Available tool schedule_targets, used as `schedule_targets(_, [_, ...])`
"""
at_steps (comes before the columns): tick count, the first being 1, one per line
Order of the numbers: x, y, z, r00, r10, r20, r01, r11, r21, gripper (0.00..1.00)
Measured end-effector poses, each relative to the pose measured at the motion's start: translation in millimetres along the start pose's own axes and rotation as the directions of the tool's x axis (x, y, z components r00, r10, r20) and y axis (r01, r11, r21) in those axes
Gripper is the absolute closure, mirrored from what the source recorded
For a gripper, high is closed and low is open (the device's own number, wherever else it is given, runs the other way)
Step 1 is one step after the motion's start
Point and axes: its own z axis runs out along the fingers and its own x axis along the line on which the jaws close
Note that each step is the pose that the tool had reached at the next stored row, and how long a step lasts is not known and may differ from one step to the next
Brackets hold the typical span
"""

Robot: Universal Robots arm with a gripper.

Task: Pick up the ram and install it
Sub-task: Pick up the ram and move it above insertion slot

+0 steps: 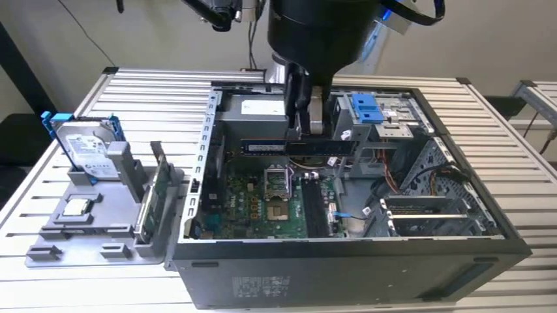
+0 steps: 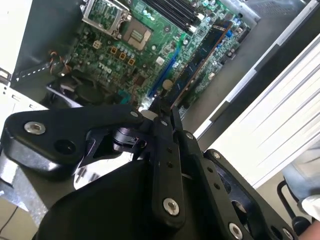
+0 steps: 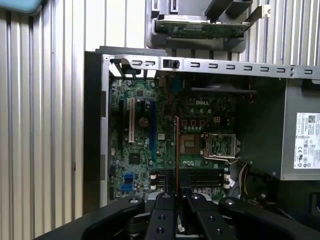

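The gripper (image 2: pixel 162 106) jaws are narrow, clamped on the ram (image 2: pixel 200 55).

Ram, appearance: long, narrow, very thin flat stick, dark green-black. Seen edge-on in the first wrist view, it reads as a thin line.

Ram, orientation: long axis level, running along the exterior view's left-right. Faces vertical, one long edge down toward the motherboard (image 1: pixel 261 208). Axis lies crosswise to the memory slots (image 3: pixel 195 177).

Ram, position: within the outline of the open case (image 1: pixel 348 274), held above the board, toward the case's far side in the ext. view. Not seated in a slot.

Also in the case: CPU socket (image 3: pixel 218 146) on the board; power supply (image 3: pixel 300 135) at the far side.

Outside the case, on the exterior view's left: grey tray (image 1: pixel 52 251) w/ a hard drive (image 1: pixel 87 147) upright in a blue frame, and a green circuit board (image 1: pixel 150 202) on edge nearest the case.
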Motion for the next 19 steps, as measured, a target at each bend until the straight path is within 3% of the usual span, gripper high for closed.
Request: schedule_targets(19, [0.3, -52.2, -1.2, 1.0000, 0.000, -0.0001, 0.000, 1.0000, 0.0000, 0.86])
